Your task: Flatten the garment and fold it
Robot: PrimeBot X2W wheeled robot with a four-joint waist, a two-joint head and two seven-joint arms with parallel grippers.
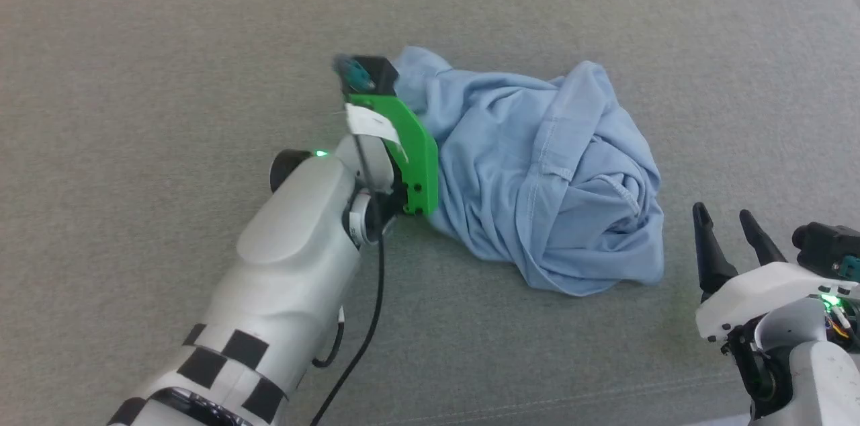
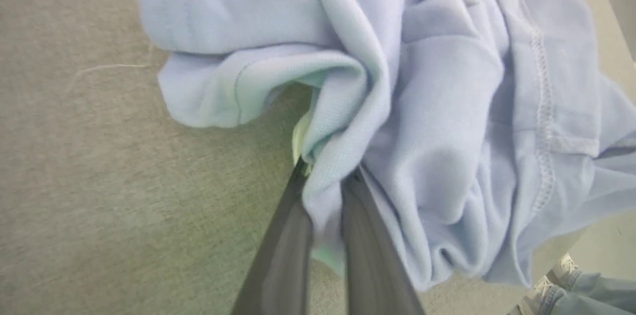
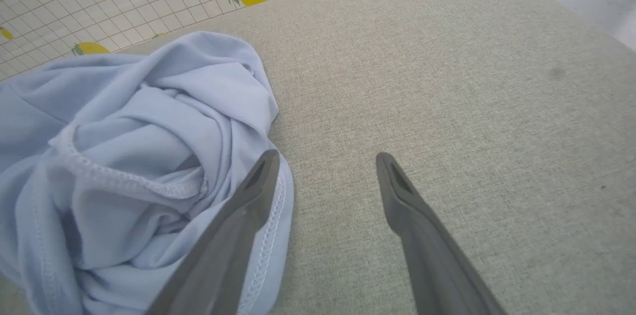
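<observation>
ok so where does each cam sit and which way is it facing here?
Head: high, looking forward and down at the light blue shirt on the grey cushion; left forearm and right gripper show.
Left wrist: along the left gripper, shut on a shirt fold.
Right wrist: along the right gripper, open over cushion beside the shirt.
Shared: all three see the shirt on the cushion.

The garment (image 1: 537,164) is light blue, the cushion (image 1: 134,76) grey, the bracket (image 1: 413,144) green.
</observation>
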